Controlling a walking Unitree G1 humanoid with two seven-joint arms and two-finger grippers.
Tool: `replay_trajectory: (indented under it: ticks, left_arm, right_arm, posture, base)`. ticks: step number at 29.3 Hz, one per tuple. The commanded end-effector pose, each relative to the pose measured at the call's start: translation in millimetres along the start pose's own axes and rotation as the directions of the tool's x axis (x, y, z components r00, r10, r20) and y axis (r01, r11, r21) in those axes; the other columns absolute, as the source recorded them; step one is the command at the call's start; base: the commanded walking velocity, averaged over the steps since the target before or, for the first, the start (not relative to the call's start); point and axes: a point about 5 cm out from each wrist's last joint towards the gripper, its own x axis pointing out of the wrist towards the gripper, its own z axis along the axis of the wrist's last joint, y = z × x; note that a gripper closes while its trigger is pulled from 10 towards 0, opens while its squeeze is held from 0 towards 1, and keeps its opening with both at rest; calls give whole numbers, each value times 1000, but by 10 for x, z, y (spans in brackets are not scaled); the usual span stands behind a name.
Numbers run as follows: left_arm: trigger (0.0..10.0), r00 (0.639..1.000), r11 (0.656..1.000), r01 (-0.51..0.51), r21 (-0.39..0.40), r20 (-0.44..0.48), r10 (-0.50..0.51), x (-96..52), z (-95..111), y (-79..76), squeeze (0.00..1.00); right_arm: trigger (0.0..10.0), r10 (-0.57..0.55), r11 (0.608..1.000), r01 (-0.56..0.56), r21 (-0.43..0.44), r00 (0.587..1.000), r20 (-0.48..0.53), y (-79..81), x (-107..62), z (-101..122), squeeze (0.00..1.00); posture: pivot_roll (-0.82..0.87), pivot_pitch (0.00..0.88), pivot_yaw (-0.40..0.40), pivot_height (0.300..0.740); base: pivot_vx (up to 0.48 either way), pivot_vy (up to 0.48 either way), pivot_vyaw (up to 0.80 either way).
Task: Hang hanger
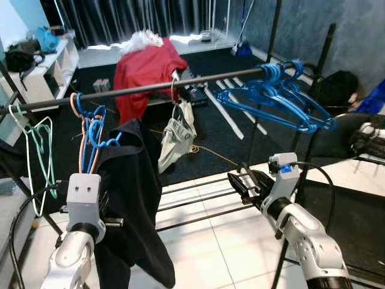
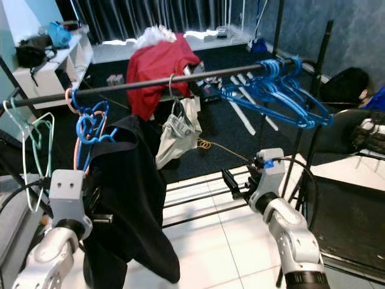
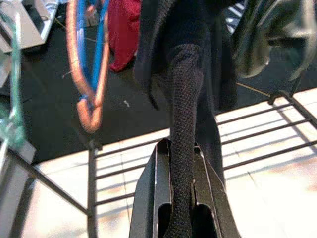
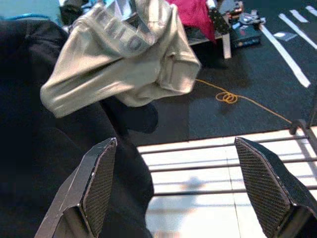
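A black garment (image 1: 129, 180) is on a blue hanger (image 1: 96, 129) with its hook below the black rail (image 1: 180, 84), beside an orange hanger (image 3: 84, 99). My left gripper (image 3: 181, 198) is shut on a ribbed strip of the black garment, low on its left side. My right gripper (image 1: 240, 183) stands open to the right of the garment, level with its lower half, with nothing between its fingers (image 4: 99, 183). A grey garment (image 4: 124, 54) hangs from the rail just beyond the right gripper.
A bunch of blue hangers (image 1: 283, 96) hangs at the rail's right end, and green and white hangers (image 1: 39, 138) at its left. The rack's lower bars (image 1: 198, 198) cross a white tiled floor. A red garment (image 1: 147, 69) lies on furniture behind.
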Motion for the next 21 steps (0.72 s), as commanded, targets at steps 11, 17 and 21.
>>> replay_trajectory:
  ticks: [11, 17, 21]
  left_arm:
    - [10000, 999, 1000, -13, 8, 42, 13, 46, 104, 80, 0]
    - [10000, 999, 1000, -10, 19, 35, 10, 66, 83, 112, 0]
    - [10000, 1000, 1000, 3, 20, 17, -4, 59, 35, 95, 0]
  right_arm:
    - [10000, 3, 1000, -3, -5, 1000, -5, 10, 17, -16, 0]
    - [10000, 6, 1000, -6, -4, 1000, -10, 14, 15, -40, 0]
    - [10000, 11, 1000, -11, -3, 1000, -14, 20, 13, -55, 0]
  posture:
    - [-67, 0, 32, 740]
    - [-63, 0, 33, 740]
    - [-57, 0, 34, 740]
  base:
    - [-325, 0, 0]
    - [-322, 0, 0]
    - [-321, 0, 0]
